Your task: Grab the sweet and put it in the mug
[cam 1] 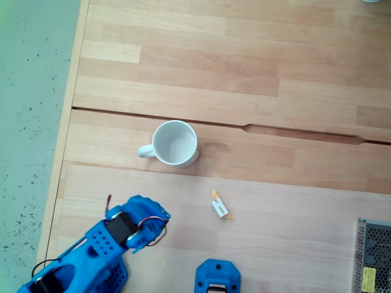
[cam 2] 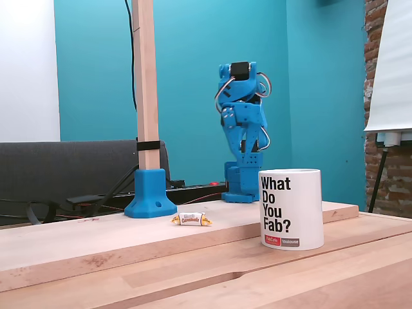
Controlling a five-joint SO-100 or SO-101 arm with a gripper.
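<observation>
Sweet: lying flat on the tabletop, just beside the mug, free to approach.
Mug: standing upright, mouth open for the drop.
Claw: sitting folded, well apart from the mug; jaw state unclear.

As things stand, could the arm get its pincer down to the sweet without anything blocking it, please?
Probably yes. The sweet lies alone on bare table, apart from the mug and the blue post base. The arm is folded up at its base, and nothing sits between them.
</observation>
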